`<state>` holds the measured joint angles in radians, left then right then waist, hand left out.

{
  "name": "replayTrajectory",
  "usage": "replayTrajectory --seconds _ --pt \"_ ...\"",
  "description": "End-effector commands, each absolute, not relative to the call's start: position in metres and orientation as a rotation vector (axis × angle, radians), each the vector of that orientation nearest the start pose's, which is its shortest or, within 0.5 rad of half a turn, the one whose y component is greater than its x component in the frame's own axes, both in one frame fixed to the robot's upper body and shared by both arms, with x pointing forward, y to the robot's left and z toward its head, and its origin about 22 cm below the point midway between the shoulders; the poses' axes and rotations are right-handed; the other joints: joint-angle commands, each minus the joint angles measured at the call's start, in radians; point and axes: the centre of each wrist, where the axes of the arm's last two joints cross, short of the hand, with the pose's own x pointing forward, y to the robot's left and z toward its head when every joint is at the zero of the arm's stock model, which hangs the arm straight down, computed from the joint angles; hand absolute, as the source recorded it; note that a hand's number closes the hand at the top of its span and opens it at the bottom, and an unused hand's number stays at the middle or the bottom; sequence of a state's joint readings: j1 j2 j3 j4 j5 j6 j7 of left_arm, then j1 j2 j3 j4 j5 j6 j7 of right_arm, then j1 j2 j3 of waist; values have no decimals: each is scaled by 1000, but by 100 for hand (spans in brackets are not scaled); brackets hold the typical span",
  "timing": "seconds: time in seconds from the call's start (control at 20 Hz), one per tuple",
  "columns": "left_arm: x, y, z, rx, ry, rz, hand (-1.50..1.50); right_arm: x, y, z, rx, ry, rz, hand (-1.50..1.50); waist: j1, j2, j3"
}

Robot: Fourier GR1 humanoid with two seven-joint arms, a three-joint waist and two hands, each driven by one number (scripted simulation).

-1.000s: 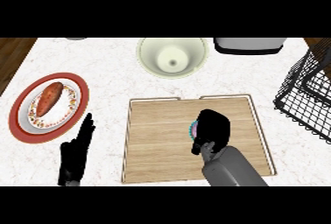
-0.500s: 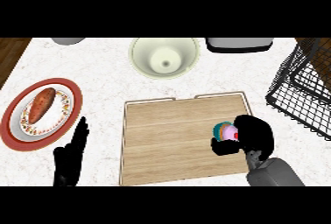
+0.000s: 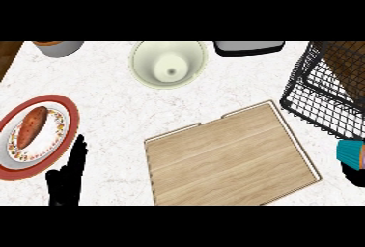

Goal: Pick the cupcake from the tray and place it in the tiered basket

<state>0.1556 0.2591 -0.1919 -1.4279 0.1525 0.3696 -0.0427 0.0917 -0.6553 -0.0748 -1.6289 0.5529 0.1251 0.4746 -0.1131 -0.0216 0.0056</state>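
Teal-wrapped cupcake (image 3: 351, 153) looks light and soft, so I'd hold its wrapper; right hand's (image 3: 354, 173) fingers I can't tell.

White marbled counter (image 3: 114, 103) with brown wood at its corner.

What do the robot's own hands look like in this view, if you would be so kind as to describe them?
The left hand at the lower left is plain matt black, with long slim fingers and no markings or cables. Its forearm is out of view. Of the right hand only a black sliver shows at the right edge, too little to describe.
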Motion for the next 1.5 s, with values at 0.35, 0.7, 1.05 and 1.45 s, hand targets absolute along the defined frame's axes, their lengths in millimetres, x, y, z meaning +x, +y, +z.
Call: replayTrajectory --seconds 0.35,0.7,1.05,1.45 --pt "189 271 -59 309 -1267 59 0 152 -478 231 -1203 -1324 350 150 27 5 -7" --pt "207 254 -67 282 -1287 7 0 88 -491 284 -1271 -1297 355 150 81 17 -7" --pt "212 247 -48 267 -1303 -23 0 126 -497 319 -1275 -1276 238 150 121 23 -6" --pt "207 231 -60 225 -1303 -35 0 178 -508 339 -1279 -1233 235 150 135 26 -6"
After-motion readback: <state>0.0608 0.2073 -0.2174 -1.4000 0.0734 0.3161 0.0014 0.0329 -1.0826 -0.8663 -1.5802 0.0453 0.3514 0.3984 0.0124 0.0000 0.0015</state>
